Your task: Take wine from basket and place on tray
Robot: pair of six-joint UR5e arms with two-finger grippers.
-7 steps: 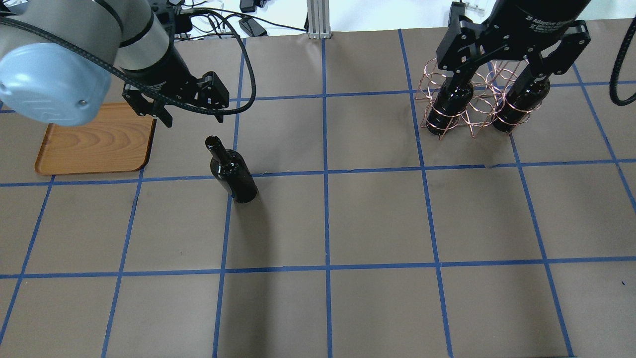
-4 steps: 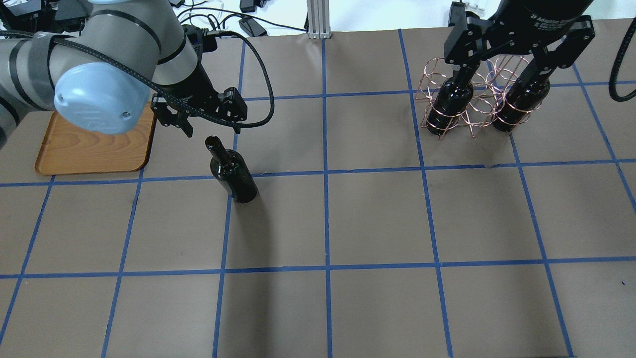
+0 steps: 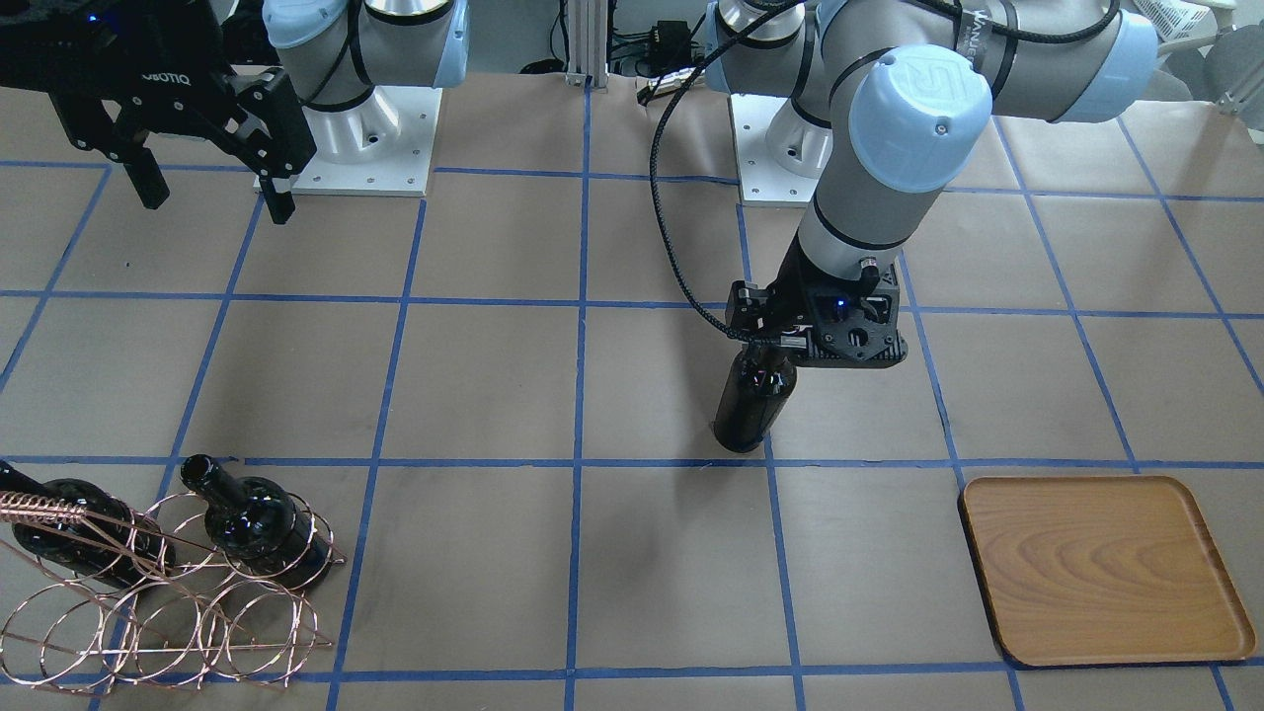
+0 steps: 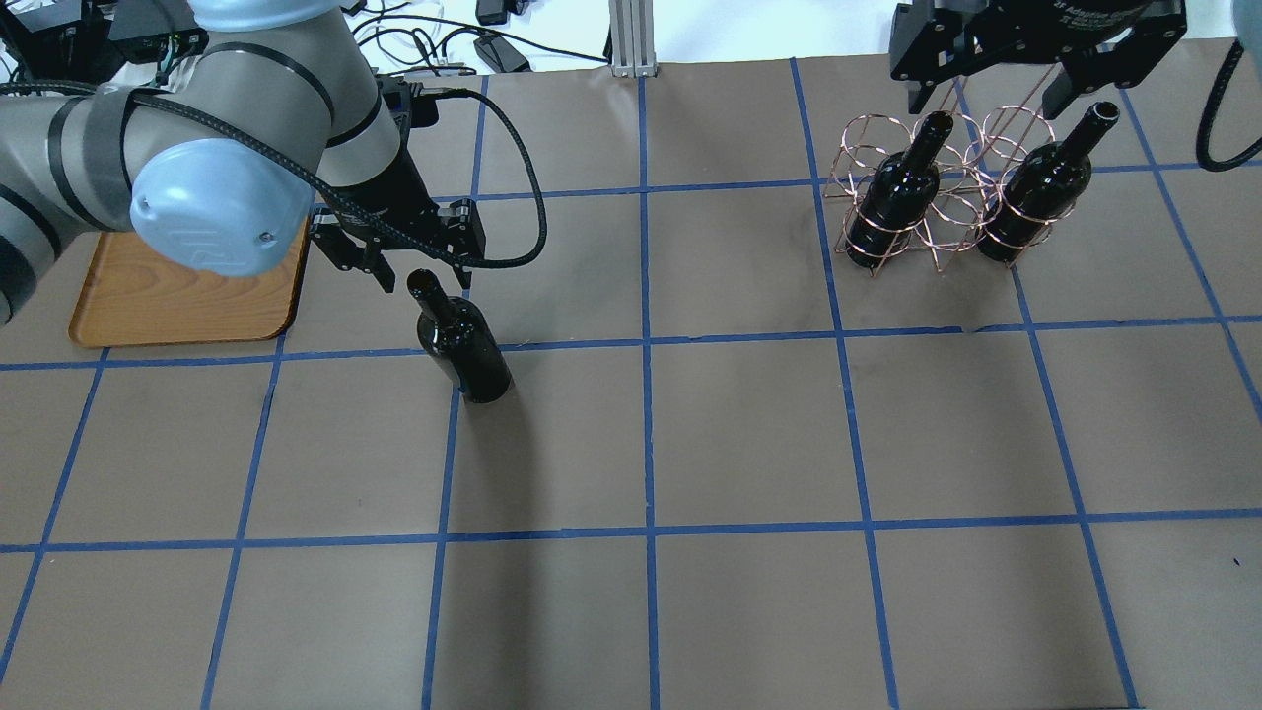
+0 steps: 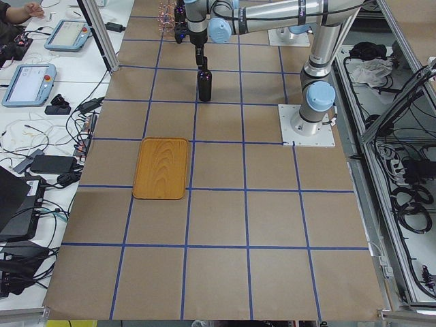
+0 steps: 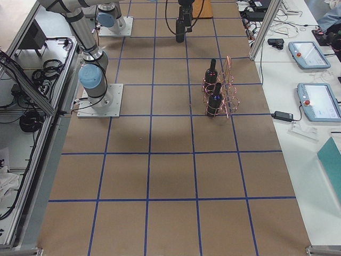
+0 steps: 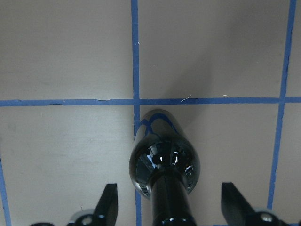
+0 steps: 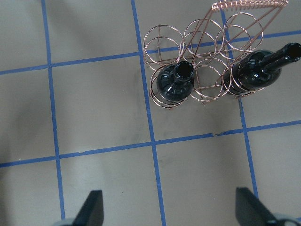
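A glossy black wine bottle (image 4: 463, 347) stands upright on the table, outside the basket; it also shows in the front view (image 3: 746, 407). My left gripper (image 4: 422, 284) is open, with its fingers (image 7: 107, 206) on either side of the bottle's neck (image 7: 168, 197) and gaps on both sides. The wooden tray (image 4: 187, 308) lies bare just to the left. The copper wire basket (image 4: 937, 202) holds two more bottles (image 4: 892, 197) (image 4: 1035, 192). My right gripper (image 4: 991, 97) is open and empty, high above the basket (image 8: 197, 61).
Brown paper with a blue tape grid covers the table. The arm bases (image 3: 346, 128) stand on the robot's side. Cables (image 4: 463, 49) lie beyond the table's far edge. In the front view the tray (image 3: 1101, 568) is near the operators' edge.
My left gripper has come down around the standing bottle's neck. My right gripper has moved level away from the two bottles in the basket.
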